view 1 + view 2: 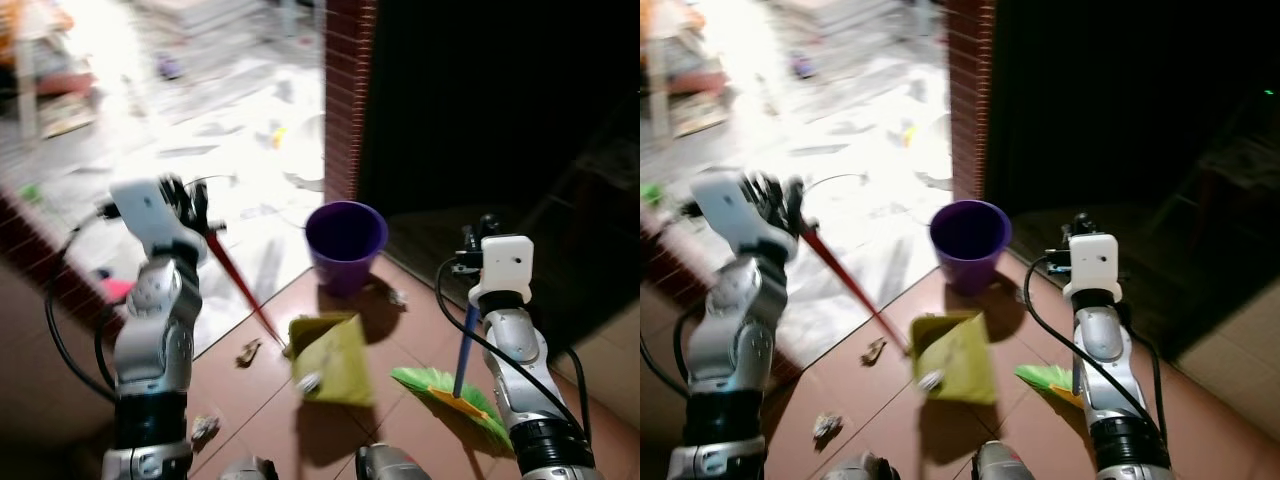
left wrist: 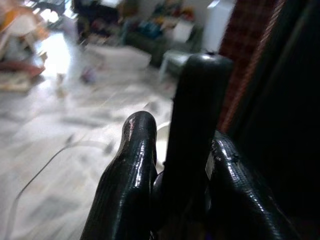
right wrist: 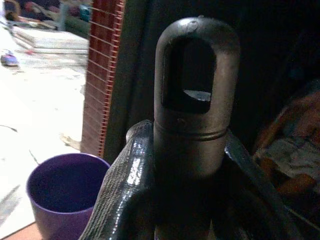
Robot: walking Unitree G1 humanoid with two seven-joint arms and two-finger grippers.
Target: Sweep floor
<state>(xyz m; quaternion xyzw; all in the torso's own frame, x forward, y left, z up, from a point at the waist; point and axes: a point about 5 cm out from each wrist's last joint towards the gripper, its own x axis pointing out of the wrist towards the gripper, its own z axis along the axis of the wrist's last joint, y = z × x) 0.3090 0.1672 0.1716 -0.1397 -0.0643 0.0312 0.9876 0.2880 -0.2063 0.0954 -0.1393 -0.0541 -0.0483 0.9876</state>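
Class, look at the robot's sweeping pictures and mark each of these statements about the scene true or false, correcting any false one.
1. The left gripper holds the red handle of the yellow-green dustpan. True.
2. The purple bucket lies tipped on its side. False: it stands upright, its mouth open upward.
3. The right gripper is shut on the blue broom handle. True.
4. The broom's bristles are red. False: they are green, with a yellow band.
5. The dustpan sits inside the bucket. False: it rests on the brown tile floor, nearer the robot than the bucket.
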